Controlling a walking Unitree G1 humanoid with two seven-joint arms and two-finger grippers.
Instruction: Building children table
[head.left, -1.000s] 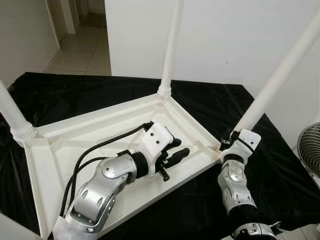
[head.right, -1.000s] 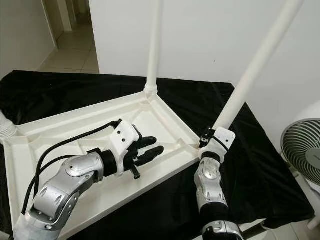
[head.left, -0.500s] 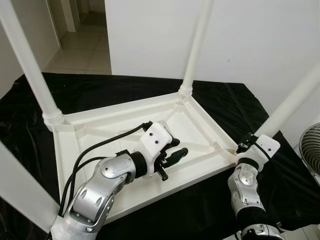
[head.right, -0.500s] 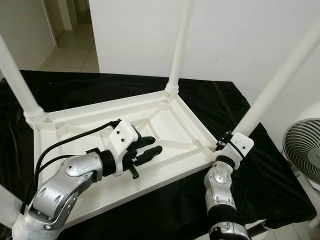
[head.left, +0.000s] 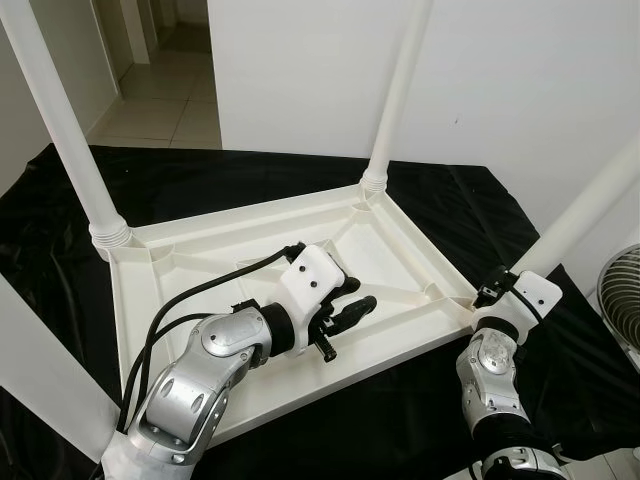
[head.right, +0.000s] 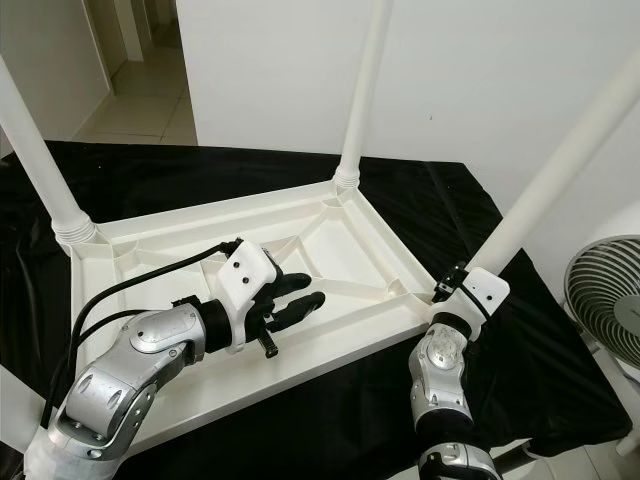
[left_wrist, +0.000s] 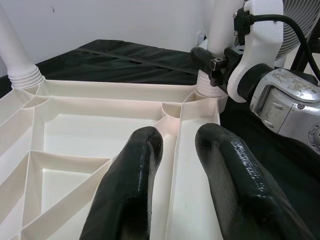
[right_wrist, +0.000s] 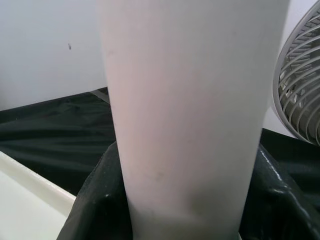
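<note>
A white plastic children's table (head.left: 250, 300) lies upside down on a surface draped in black cloth (head.left: 420, 200), its ribbed underside facing up and taking most of the cloth's middle. The underside is a shallow rimmed tray, braced by straight moulded ribs and curved webs at the corners. No brand, label or writing can be read on it.

Round white legs stand up from ridged sockets: a far leg (head.left: 400, 90) at the back corner, a left leg (head.left: 60, 130) at the left corner, a right leg (head.left: 590, 200) at the corner by the cloth's right edge. A fourth leg (head.left: 40, 370) crosses the near left foreground, blurred.

The left gripper (head.left: 350, 303) hovers over the tray's middle, near the front rim. Its fingers (left_wrist: 135, 190) sit a narrow gap apart and hold nothing. They are glossy, rounded and black.

The right gripper (head.left: 497, 291) is at the base of the right leg. In the right wrist view the fingers (right_wrist: 95, 200) press against both sides of the smooth white tube, clamped on it.

A black cable (head.left: 190, 300) loops from the left arm's silver casing to its white wrist housing.

Outward: a white wire-grille fan (head.right: 605, 300) stands off the cloth's right edge. A white wall (head.left: 500, 60) is behind, with a tiled corridor (head.left: 160, 90) beyond the far left.
</note>
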